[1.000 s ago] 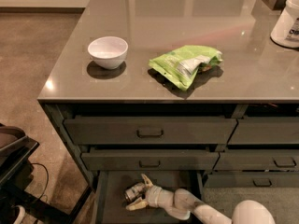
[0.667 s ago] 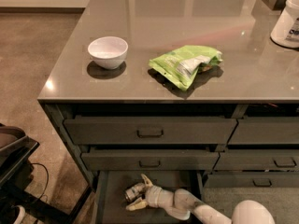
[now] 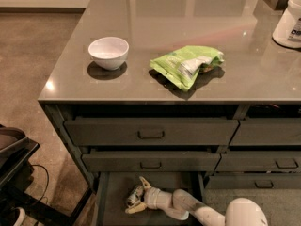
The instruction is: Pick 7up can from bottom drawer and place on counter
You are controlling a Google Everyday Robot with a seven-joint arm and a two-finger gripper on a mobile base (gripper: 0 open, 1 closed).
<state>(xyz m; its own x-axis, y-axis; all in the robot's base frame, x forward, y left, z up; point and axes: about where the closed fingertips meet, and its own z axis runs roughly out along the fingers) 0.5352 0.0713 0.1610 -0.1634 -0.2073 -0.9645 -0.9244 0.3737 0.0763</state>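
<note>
The bottom drawer (image 3: 113, 197) is pulled open at the bottom of the view. The 7up can (image 3: 134, 195), small and silvery, lies on its floor between the two pale fingers of my gripper (image 3: 134, 196). One finger (image 3: 144, 182) is above the can and the other is below it. The white arm reaches in from the lower right. The glossy grey-brown counter (image 3: 141, 18) fills the upper part of the view, well above the gripper.
A white bowl (image 3: 108, 52) and a lime-green snack bag (image 3: 186, 64) sit on the counter. A white container (image 3: 289, 20) stands at its far right. Closed drawers with loop handles (image 3: 151, 134) lie above the open drawer. Dark equipment (image 3: 14, 173) stands on the floor at the left.
</note>
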